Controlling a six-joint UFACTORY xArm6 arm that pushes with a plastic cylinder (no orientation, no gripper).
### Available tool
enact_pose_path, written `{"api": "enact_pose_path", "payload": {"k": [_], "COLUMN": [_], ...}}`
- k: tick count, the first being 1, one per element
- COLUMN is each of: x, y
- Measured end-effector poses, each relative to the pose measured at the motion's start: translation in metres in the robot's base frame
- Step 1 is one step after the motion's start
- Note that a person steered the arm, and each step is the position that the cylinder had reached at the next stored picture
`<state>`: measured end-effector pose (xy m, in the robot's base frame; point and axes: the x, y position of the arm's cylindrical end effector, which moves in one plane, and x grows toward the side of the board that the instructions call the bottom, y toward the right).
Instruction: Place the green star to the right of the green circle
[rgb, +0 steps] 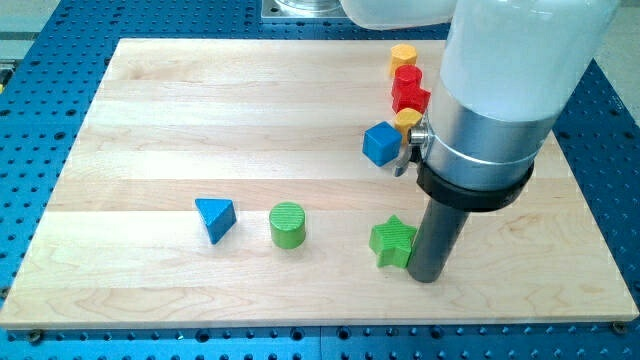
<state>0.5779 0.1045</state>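
The green star (392, 242) lies on the wooden board (150, 130) in the lower middle-right. The green circle (288, 225), a short cylinder, stands about a hundred pixels to the star's left, slightly higher in the view. My tip (427, 277) is down on the board right next to the star's right side, touching or almost touching it. The arm's thick white and grey body rises above the tip and hides part of the board behind it.
A blue triangle (215, 217) lies left of the green circle. A blue cube (381, 143) sits at upper middle-right. Near it a column holds a yellow block (403, 54), two red blocks (407, 88) and another yellow block (408, 121), partly hidden by the arm.
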Motion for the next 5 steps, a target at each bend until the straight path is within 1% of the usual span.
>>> {"api": "enact_pose_path", "payload": {"k": [2, 3, 4, 5], "x": [-0.021, 0.003, 0.004, 0.004], "y": [-0.030, -0.033, -0.058, -0.068]}}
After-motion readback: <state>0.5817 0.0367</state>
